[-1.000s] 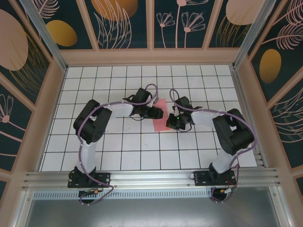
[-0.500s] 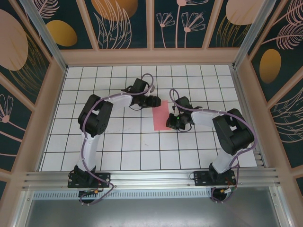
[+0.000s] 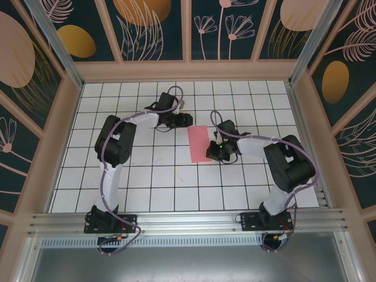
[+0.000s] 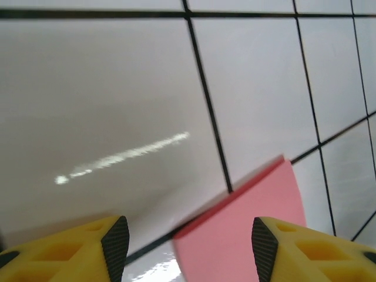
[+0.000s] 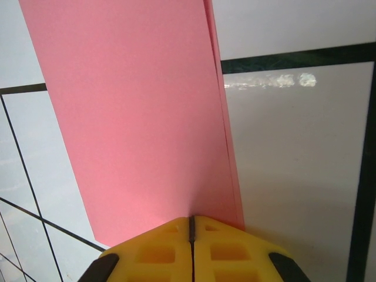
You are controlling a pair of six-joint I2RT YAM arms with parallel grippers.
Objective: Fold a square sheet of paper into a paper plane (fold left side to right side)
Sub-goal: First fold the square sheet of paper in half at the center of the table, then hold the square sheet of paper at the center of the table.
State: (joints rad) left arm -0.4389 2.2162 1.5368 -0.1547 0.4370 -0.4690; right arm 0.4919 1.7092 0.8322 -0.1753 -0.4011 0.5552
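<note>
Pink against the white grid table [image 3: 147,176]: locate the square sheet of paper [image 3: 200,143] near the table's middle, between the two arms. Note that it lies flat as a narrow rectangle, tilted slightly off the grid lines. Treat the first fold, left side over to right side, as probably done. Expect no pointed dart yet, so count the nose and wing folds as outstanding. Read the left gripper [image 3: 187,120] as released: jaws apart, nothing between them, just beside the sheet's far left corner and clear of it. Read the right gripper [image 3: 214,153] as clenched, with its tip at the sheet's near right edge. Consult the right wrist view for detail too fine to make out from above: closed jaws meeting at the near edge of the paper, and two layers slightly offset along one long side, which suggests a doubled sheet. Cannot tell there whether the jaws pinch the paper or merely press on it. Consult the left wrist view for one sheet corner beyond the open jaws. Use the top view for the full outline and both arms' placement.
</note>
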